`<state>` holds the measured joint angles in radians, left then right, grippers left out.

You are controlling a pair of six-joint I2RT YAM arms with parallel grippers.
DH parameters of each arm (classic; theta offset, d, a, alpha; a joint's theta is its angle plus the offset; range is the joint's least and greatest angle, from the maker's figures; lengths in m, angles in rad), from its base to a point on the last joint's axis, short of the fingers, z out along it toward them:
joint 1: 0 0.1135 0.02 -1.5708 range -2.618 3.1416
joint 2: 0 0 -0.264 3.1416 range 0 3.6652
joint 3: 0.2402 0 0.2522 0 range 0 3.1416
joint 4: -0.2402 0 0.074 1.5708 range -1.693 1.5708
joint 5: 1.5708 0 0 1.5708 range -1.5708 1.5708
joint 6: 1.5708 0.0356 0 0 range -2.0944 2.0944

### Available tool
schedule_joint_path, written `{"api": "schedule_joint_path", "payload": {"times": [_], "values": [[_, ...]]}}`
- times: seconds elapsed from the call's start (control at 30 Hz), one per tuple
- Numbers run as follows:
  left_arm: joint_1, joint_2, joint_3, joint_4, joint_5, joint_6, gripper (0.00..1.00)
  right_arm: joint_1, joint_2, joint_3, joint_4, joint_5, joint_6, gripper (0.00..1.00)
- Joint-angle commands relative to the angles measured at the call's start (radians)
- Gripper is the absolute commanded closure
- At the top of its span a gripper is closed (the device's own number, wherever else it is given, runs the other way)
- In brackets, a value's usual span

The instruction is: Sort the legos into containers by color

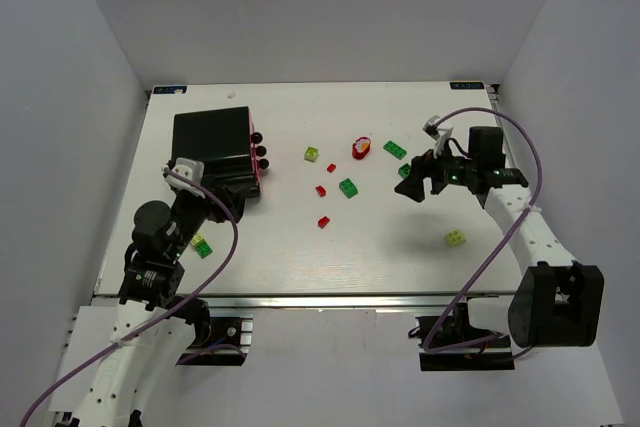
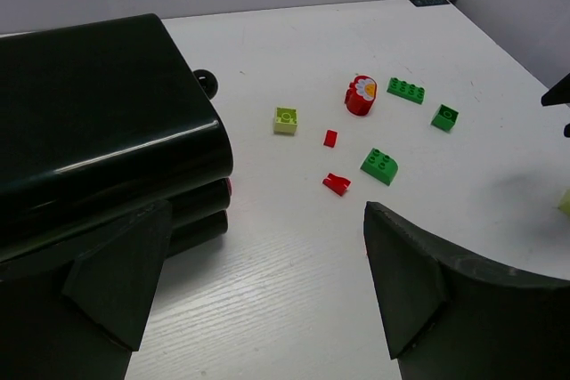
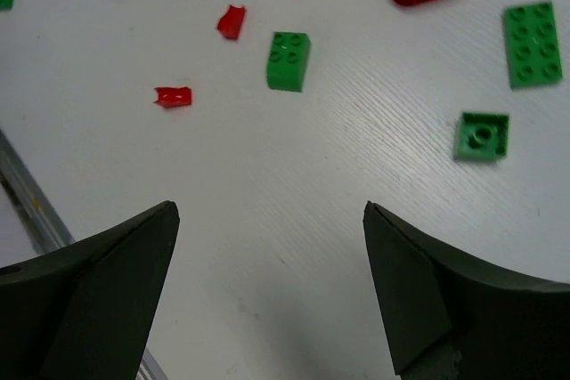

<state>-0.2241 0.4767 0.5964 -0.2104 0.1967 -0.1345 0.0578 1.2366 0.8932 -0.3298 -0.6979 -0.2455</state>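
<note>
The black box (image 1: 210, 147) stands at the back left, with only a pink box edge (image 1: 260, 175) and dark knobs (image 1: 259, 151) showing beside it. Legos lie mid-table: lime brick (image 1: 312, 154), red flower piece (image 1: 361, 148), dark green plate (image 1: 395, 149), green brick (image 1: 348, 187), small green brick (image 1: 404, 171) and three red bits (image 1: 323, 221). My left gripper (image 1: 226, 205) is open and empty beside the black box (image 2: 98, 131). My right gripper (image 1: 412, 187) is open and empty, above the table near the small green brick (image 3: 482, 136) and green brick (image 3: 289, 60).
A lime brick (image 1: 455, 238) lies at the front right. Another lime brick (image 1: 202, 246) lies by the left arm near the table's front edge. White walls enclose the table on three sides.
</note>
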Motion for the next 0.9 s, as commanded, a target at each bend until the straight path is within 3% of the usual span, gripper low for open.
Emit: {"api": "schedule_joint_path", "payload": {"times": [0.0,0.13,0.27,0.37,0.4,0.43,0.47,0.5,0.53,0.6,0.63,0.67,0.73,0.87], "values": [[0.006,-0.018,0.009,-0.007,-0.035,0.009,0.02,0.055,0.05,0.105,-0.083,-0.218,-0.22,0.11],[-0.003,-0.024,0.013,-0.012,-0.06,0.003,0.07,0.186,0.193,0.306,-0.213,-0.045,-0.256,0.11],[-0.003,-0.021,0.014,-0.015,-0.082,0.001,0.22,0.278,0.364,0.473,-0.313,-0.087,-0.295,0.11],[-0.003,-0.015,0.019,-0.023,-0.112,-0.002,0.61,0.342,0.475,0.605,-0.284,-0.152,-0.177,0.13],[-0.003,-0.015,0.02,-0.03,-0.121,-0.002,0.79,0.353,0.504,0.642,-0.273,-0.163,-0.135,0.22],[-0.003,-0.015,0.022,-0.032,-0.146,-0.005,0.83,0.37,0.538,0.686,-0.265,-0.181,-0.097,0.41],[-0.003,-0.019,0.019,-0.034,-0.155,-0.008,0.84,0.396,0.61,0.775,-0.252,-0.186,-0.01,0.86],[-0.003,-0.021,0.02,-0.034,-0.167,-0.011,0.83,0.405,0.642,0.82,-0.247,-0.189,0.036,0.91],[-0.003,-0.024,0.019,-0.035,-0.181,-0.013,0.7,0.416,0.677,0.858,-0.233,-0.208,0.076,0.91],[-0.003,-0.032,0.019,-0.04,-0.227,-0.017,0.43,0.453,0.759,0.95,-0.184,-0.23,0.196,0.63],[-0.003,-0.035,0.019,-0.04,-0.238,-0.019,0.23,0.461,0.782,0.964,-0.155,-0.261,0.237,0.5],[-0.003,-0.044,0.017,-0.043,-0.258,-0.025,0.18,0.477,0.811,0.966,-0.114,-0.279,0.308,0.36],[-0.003,-0.052,0.014,-0.044,-0.273,-0.025,0.13,0.482,0.825,0.942,0.087,-0.337,0.509,0.25],[-0.003,-0.052,0.014,-0.047,-0.29,-0.027,0.11,0.488,0.908,0.935,0.403,-0.383,0.816,0.22]]}}
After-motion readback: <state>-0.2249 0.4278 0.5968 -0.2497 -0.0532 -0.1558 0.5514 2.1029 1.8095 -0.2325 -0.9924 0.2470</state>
